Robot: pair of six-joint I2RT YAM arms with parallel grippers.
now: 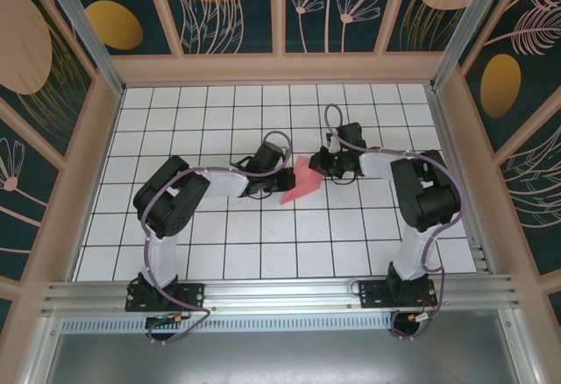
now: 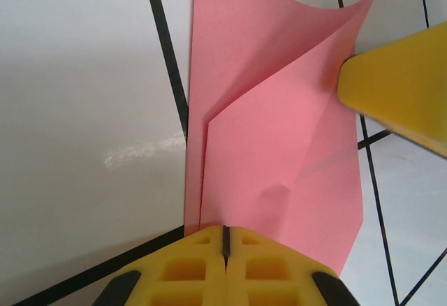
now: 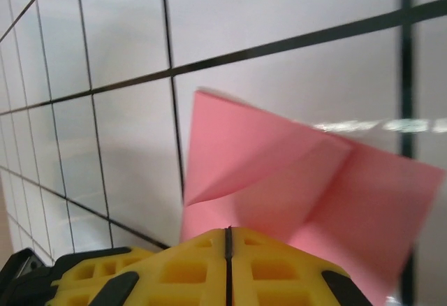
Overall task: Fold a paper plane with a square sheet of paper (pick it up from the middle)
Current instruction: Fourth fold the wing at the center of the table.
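Observation:
The square sheet of paper is pink-red and partly folded, lying mid-board between the two grippers. In the left wrist view the sheet shows a long crease and a flap that curls up at its far corner. My left gripper is shut, and the sheet's near edge runs in under its tips. One yellow finger of the right gripper meets the raised flap. My right gripper is shut against the sheet, which spreads out in front of it with a lifted fold. Its place in the top view is, facing the left gripper.
The white gridded board lies under everything, with dark patterned walls in pale wooden frames on three sides. An aluminium rail runs along the near edge by the arm bases.

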